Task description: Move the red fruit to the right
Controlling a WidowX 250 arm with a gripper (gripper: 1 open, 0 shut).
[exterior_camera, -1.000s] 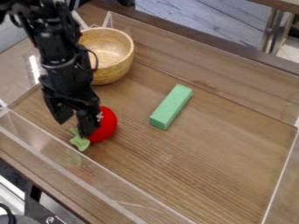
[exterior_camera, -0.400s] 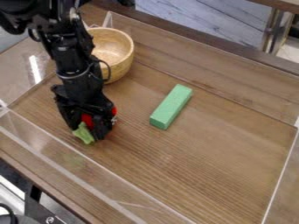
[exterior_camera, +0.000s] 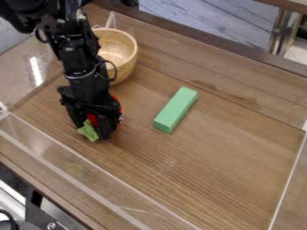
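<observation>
The red fruit (exterior_camera: 103,124) lies on the wooden tray floor at the left, with its light green stem (exterior_camera: 88,134) pointing toward the front. My gripper (exterior_camera: 93,120) points straight down over it, low at the floor. Its black fingers (exterior_camera: 79,119) stand close on either side of the fruit and hide most of it. Only slivers of red show between and beside them. Whether the pads press on the fruit does not show.
A wooden bowl (exterior_camera: 110,54) stands just behind the arm at the back left. A long green block (exterior_camera: 175,109) lies to the right of the fruit. Clear plastic walls (exterior_camera: 48,157) run along the tray's front and left edges.
The gripper sank down over the red fruit, which earlier showed at its right side. Its fingers have drawn closer together around the fruit. The fruit has shifted a little toward the back.
</observation>
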